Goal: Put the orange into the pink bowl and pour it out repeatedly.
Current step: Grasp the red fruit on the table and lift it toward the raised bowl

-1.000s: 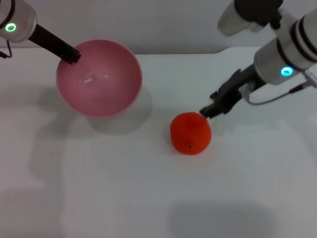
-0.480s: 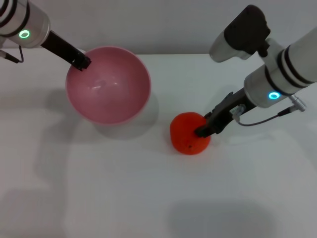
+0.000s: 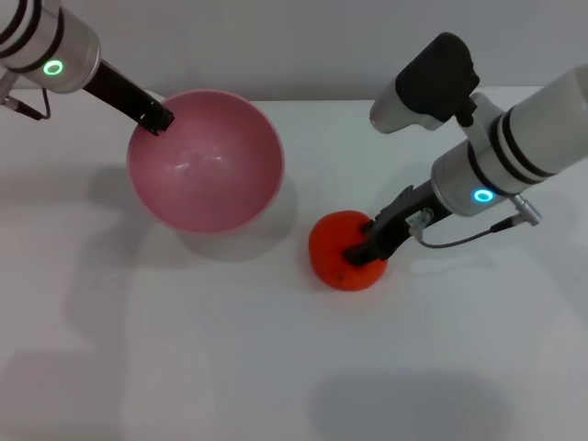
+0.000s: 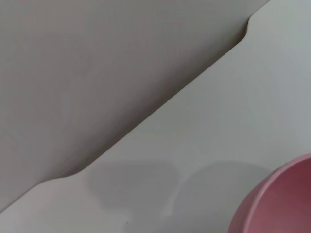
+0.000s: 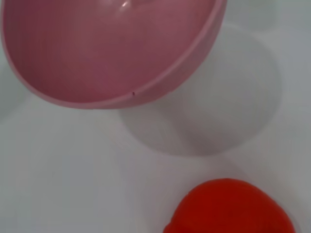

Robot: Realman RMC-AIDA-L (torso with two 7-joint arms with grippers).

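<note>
The right gripper (image 3: 356, 255) is sitting down on the orange (image 3: 342, 252), its dark jaws reaching over the top of the fruit on the side nearer the arm. From the head view I cannot tell whether those jaws are spread around it or already squeezing it; the tips are merging with the fruit's surface. The orange is resting on the white worktop (image 3: 230, 349), directly under and just ahead of the right jaws, touching them.

Over on the other side, the left gripper (image 3: 156, 118) is pinching the far rim of the pink bowl (image 3: 207, 165), jaws pressed onto the edge, and the bowl is tipping slightly, its mouth leaning toward the orange. The bowl looks empty inside.

Here is the relation that matters: from the right jaws, the bowl is lying off toward the robot's left and a little farther away, near but not touching the fruit. The right wrist view is showing it plainly, the bowl's rim just beyond the orange with a strip of bare worktop and shadow between. The fruit is roundish, so no long axis to fuss over; any grip across it should serve.

The right arm is clearly the nearer one to the orange. My read: this is the pick-up step, with the carry across to the bowl yet to come. One risk is the lumpy fruit rolling if the jaws are closing off-centre.
</note>
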